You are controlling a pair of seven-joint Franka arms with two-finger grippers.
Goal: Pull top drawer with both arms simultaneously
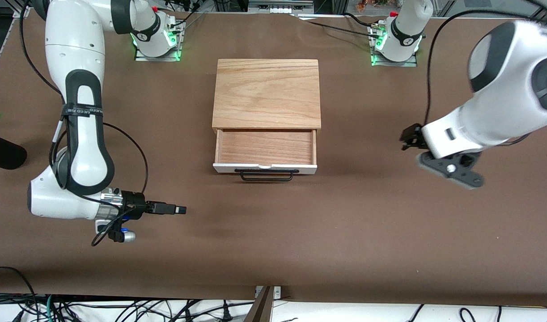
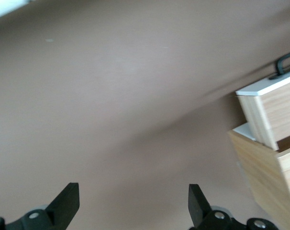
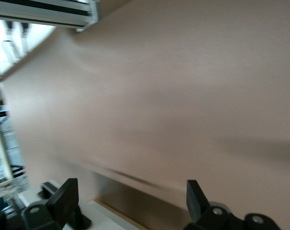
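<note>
Wood box [image 1: 267,93] sits mid-table on the brown cloth [image 1: 345,223], and its top drawer [image 1: 265,147] stands pulled out toward the front camera — white front panel, black bar handle [image 1: 267,175], bare inside. Neither arm touches it. The right arm's gripper [image 1: 180,209] hangs low over the cloth toward that arm's end of the table, pointing in toward the drawer; its wrist view shows the fingers [image 3: 63,199] spread wide with nothing between them. The left gripper [image 1: 407,137] is up over the cloth at the left arm's end, well apart from the box — fingers [image 2: 66,201] parted too, empty, the drawer's corner [image 2: 272,108] showing off to one side.
</note>
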